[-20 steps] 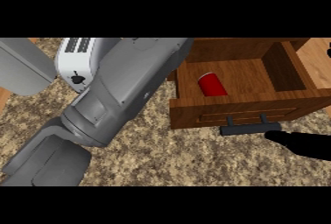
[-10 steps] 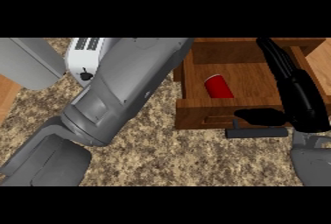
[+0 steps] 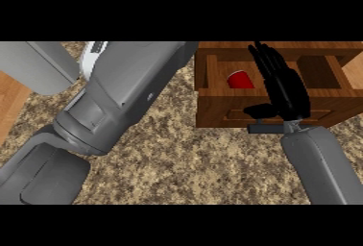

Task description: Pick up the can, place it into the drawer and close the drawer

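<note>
My right hand (image 3: 287, 98) sits over the open drawer (image 3: 212, 103), palm down. The fingers (image 3: 268, 60) are straight and close together, pointing away from me across the drawer's inside toward its back wall. They hold nothing. The thumb sticks out left, over the drawer's front panel.

The can (image 3: 239, 80) is red and already inside the drawer, just left of the fingers and apart from them. Can't tell if it stands or lies on its side.

The dark handle (image 3: 264, 129) on the drawer front is right below the thumb, near the wrist; whether they touch, I can't tell. My right forearm (image 3: 319, 166) comes in from the lower right, behind the hand.

My left forearm (image 3: 120, 96) is well left of the fingers, running from the lower left corner up to the top edge. Its hand is out of view. A white toaster (image 3: 92, 52) peeks out behind that arm, far left of the fingers.

The speckled worktop (image 3: 199, 163) fills the space between the two arms, below the drawer front.
</note>
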`<control>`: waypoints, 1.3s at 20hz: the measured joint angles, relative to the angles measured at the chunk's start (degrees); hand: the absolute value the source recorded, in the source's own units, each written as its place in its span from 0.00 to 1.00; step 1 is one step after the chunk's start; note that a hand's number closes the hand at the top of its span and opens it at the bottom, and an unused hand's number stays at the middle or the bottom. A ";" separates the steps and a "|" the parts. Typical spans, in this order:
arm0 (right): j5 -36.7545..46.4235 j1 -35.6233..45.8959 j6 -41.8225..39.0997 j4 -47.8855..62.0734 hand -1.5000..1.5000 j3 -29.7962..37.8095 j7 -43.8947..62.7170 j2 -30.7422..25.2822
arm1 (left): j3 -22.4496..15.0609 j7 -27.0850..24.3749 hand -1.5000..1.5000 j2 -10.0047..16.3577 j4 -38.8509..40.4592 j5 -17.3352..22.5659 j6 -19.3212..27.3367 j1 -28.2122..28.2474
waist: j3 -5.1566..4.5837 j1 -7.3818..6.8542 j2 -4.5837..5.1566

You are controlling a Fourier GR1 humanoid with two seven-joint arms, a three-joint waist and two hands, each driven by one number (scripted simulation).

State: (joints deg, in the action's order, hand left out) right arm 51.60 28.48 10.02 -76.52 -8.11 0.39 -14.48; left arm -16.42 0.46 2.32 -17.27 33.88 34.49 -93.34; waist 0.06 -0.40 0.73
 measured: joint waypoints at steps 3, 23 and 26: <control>2.29 3.35 4.30 8.42 0.00 0.63 -1.72 1.44 | 0.06 0.68 0.00 1.27 -1.34 -0.50 -0.46 1.04 | 0.00 -0.80 -0.13; 9.35 29.52 26.75 48.11 0.00 10.14 -4.21 3.85 | -1.47 7.52 0.00 9.64 -14.24 -3.50 -3.44 11.04 | -0.04 -4.69 0.01; 9.84 32.22 27.04 51.55 0.00 10.65 -4.09 3.74 | -1.74 8.94 0.00 10.66 -17.08 -3.59 -3.79 12.53 | 0.08 -5.09 0.17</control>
State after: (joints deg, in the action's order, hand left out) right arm 61.44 60.70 37.06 -24.97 2.54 -3.70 -10.74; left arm -18.17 9.40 12.98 -34.35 30.28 30.70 -80.81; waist 0.14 -5.49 0.90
